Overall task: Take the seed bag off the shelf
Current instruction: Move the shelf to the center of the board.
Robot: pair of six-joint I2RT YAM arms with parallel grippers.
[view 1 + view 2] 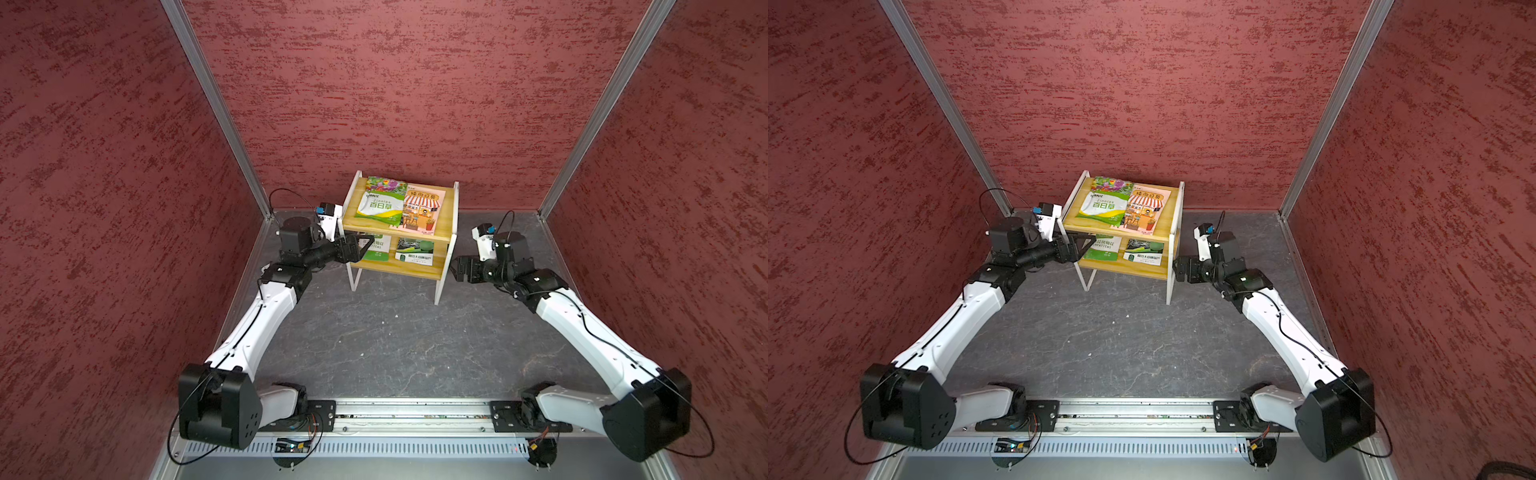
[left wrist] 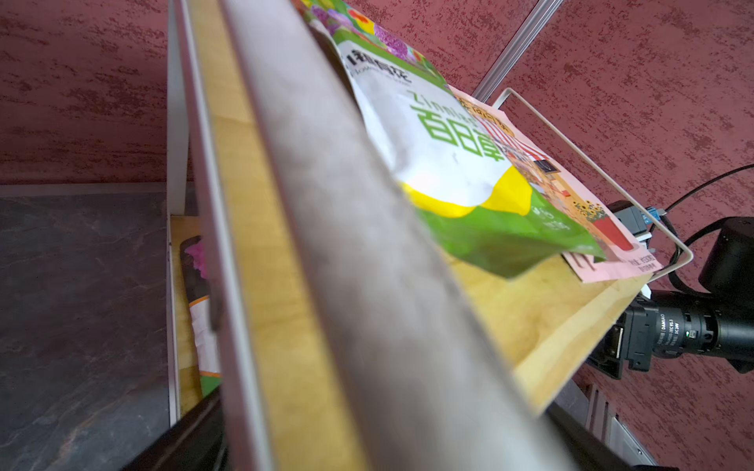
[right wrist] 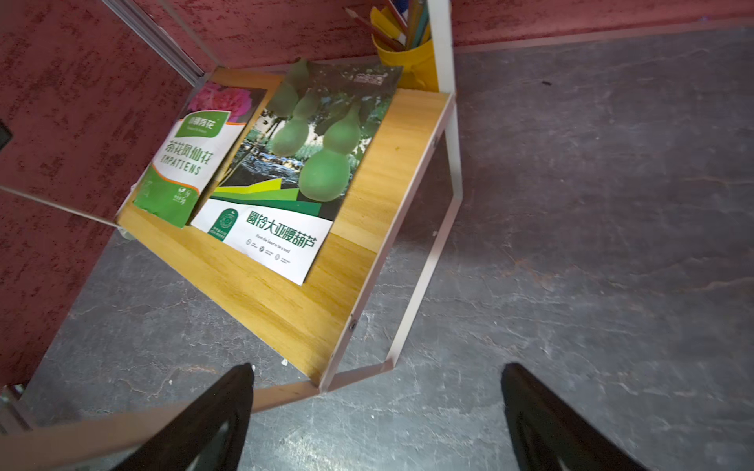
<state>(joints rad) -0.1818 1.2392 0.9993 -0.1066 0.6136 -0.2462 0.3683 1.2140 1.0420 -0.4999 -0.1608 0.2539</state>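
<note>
**Nothing off the shelf yet: both grippers open and empty**

You have four seed bags on the shelf (image 1: pixel 449 216), which sits mid-frame against the back wall in both top views. The zinnia bag (image 1: pixel 382 202) and the pink sunflower bag (image 1: pixel 422 210) overlap on the upper board. The impatiens bag (image 1: pixel 376 248) and the gourd bag (image 1: pixel 415 251) lie side by side on the lower board. None is lifted or gripped. I judge the task barely started: this is approach only, with the grasp, the pull-out and the set-down all left. The task names no particular bag, and I can't tell which one you're after.

The left gripper (image 1: pixel 363 247) is at the shelf's left end, jaws spread wide, holding nothing. In the left wrist view the white frame bar and the upper board's edge run between its fingers (image 2: pixel 196 436). It's too blurred to say whether they touch.

The right gripper (image 1: pixel 459 269) is just beside the shelf's right leg, also spread wide and empty. In the right wrist view it faces the lower board, with the gourd bag closest.
</note>
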